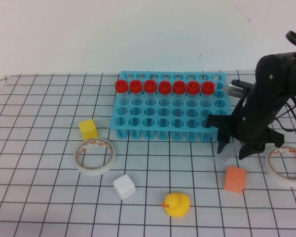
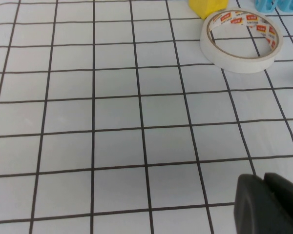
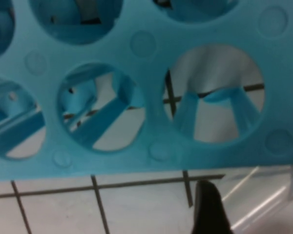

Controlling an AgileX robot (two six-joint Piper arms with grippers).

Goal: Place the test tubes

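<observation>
Red print on the tape roll (image 2: pixel 241 41) cannot be read. Seven red-capped test tubes (image 1: pixel 165 88) are seated in the blue rack (image 1: pixel 138 121), at whose near right corner the right gripper (image 1: pixel 234 148) is held, jaws apart; the left gripper (image 2: pixel 264 195), jaws together, is over open table (image 2: pixel 112 146).

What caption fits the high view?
Right hand, open, hangs by the rack's near right corner; seven red-capped tubes stand in it; left hand, shut, off-frame.
</observation>
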